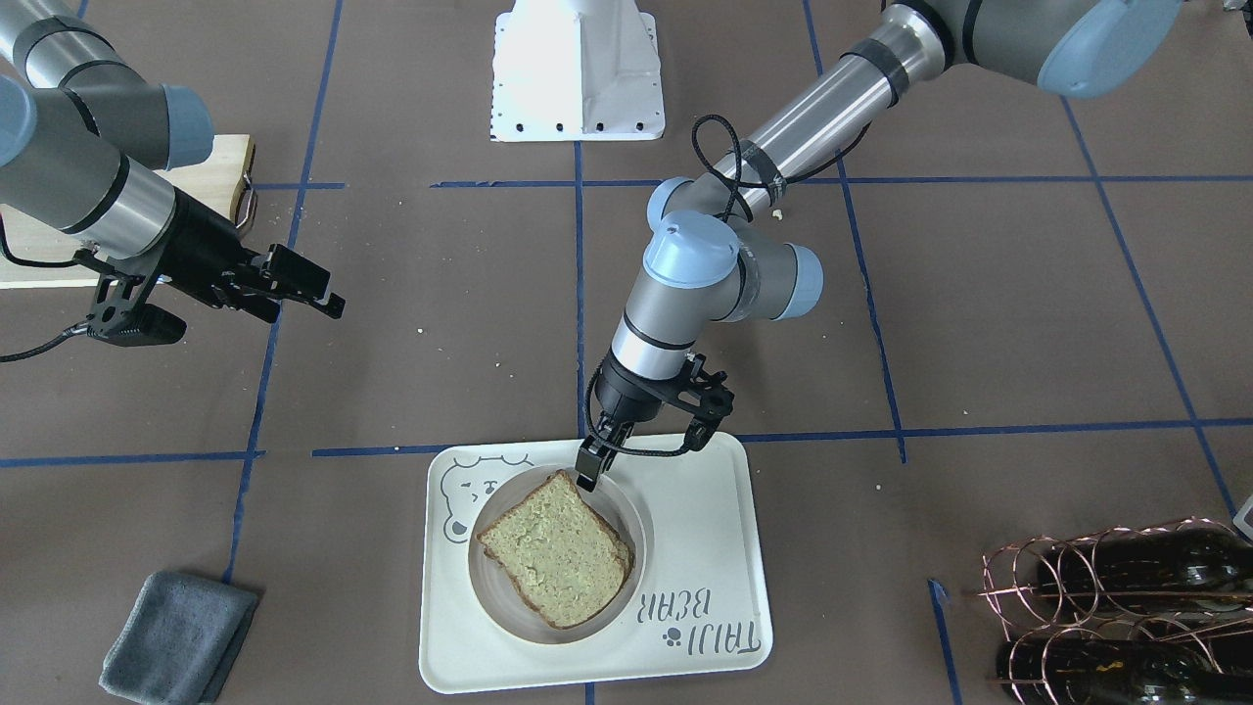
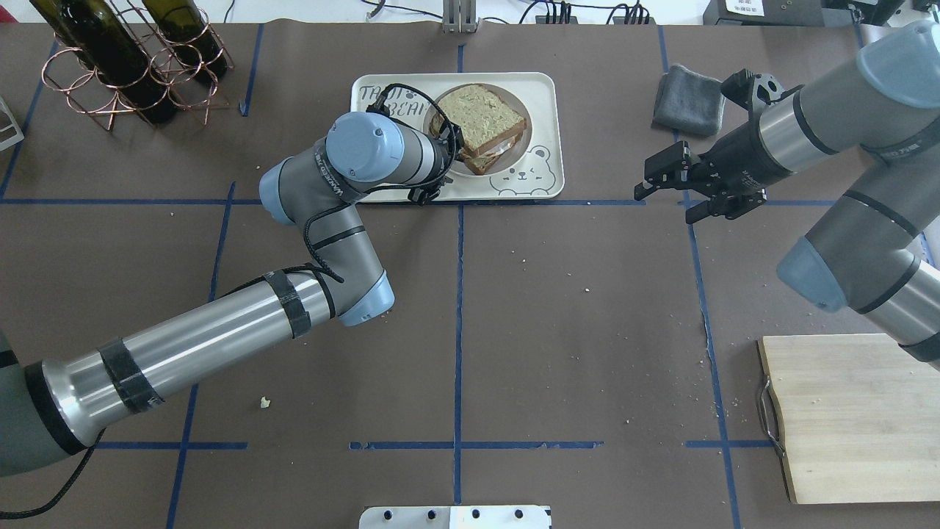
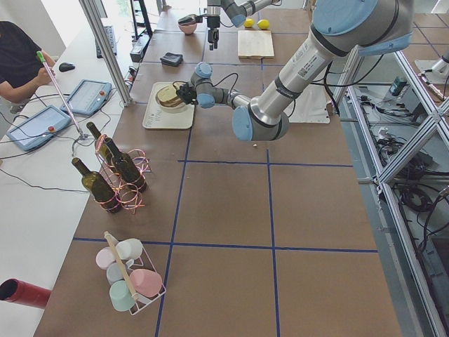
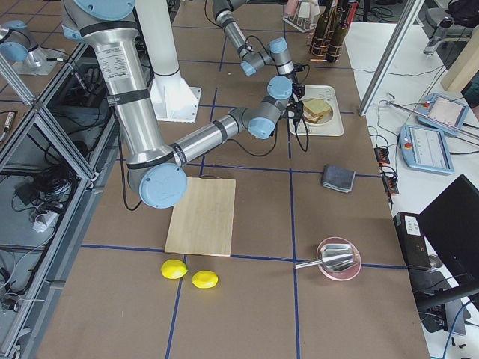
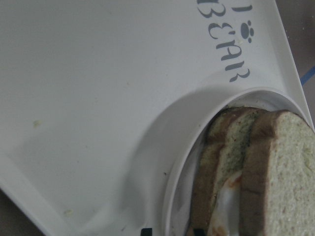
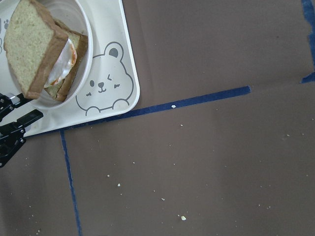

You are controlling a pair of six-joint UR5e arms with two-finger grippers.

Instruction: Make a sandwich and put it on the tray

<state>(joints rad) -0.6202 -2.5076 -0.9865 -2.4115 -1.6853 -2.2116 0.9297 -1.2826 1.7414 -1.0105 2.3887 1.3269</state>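
Note:
The sandwich (image 1: 558, 558), two brown-crusted slices around a white egg, lies on a small round plate (image 1: 482, 580) that sits on the cream bear tray (image 1: 705, 529). It also shows in the overhead view (image 2: 481, 117) and the left wrist view (image 5: 275, 177). My left gripper (image 1: 592, 470) is at the plate's near rim (image 5: 177, 187), its jaws narrowly set astride the rim, opening. My right gripper (image 2: 664, 198) is open and empty, above the table to the tray's right.
A wooden cutting board (image 2: 852, 419) lies at the near right. A grey cloth (image 2: 687, 92) lies right of the tray (image 2: 543, 95). A wire rack of wine bottles (image 2: 125, 59) stands at the far left. Crumbs dot the brown table.

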